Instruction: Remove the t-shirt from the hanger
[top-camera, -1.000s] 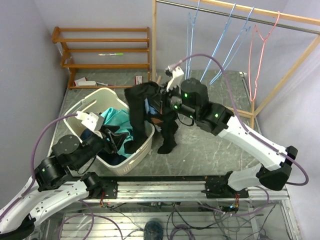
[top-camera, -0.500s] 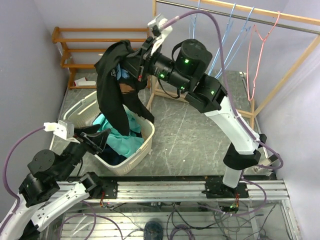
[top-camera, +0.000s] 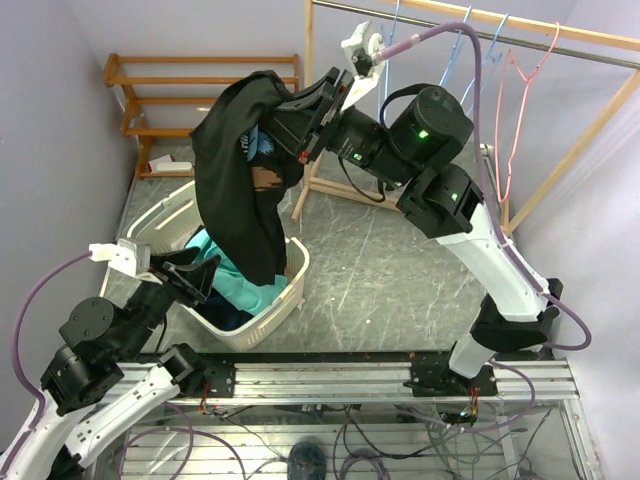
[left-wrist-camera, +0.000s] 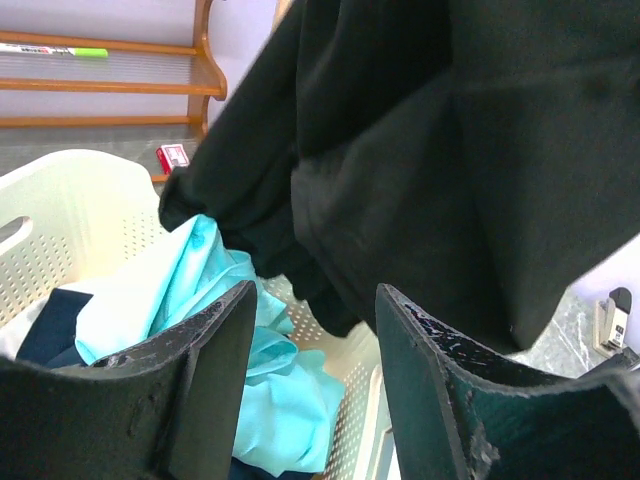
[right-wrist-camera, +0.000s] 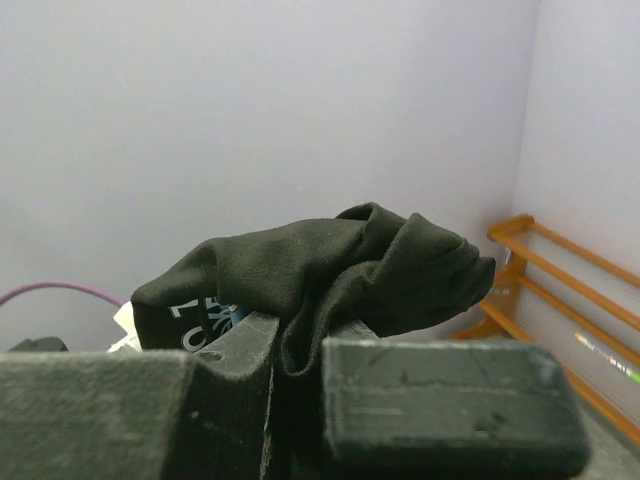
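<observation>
The black t-shirt (top-camera: 235, 170) hangs in the air over the basket, bunched at its top where my right gripper (top-camera: 292, 122) is shut on it. In the right wrist view the cloth (right-wrist-camera: 330, 260) is pinched between the jaws of the right gripper (right-wrist-camera: 295, 350) and spills over them. Bare wire hangers, blue (top-camera: 447, 70) and pink (top-camera: 520, 100), hang on the rail; none is in the shirt. My left gripper (top-camera: 195, 277) is open and empty at the basket's near left; in its wrist view the left gripper (left-wrist-camera: 315, 300) frames the shirt's hem (left-wrist-camera: 450, 150).
The white laundry basket (top-camera: 292, 290) holds teal (left-wrist-camera: 280, 380) and dark clothes. A wooden shelf rack (top-camera: 200, 95) stands at the back left. The wooden garment rail frame (top-camera: 308, 60) rises behind the right arm.
My right arm has lifted the t-shirt from the basket's rim up and to the left, so it now hangs free. The left arm has drawn back toward the near left.
</observation>
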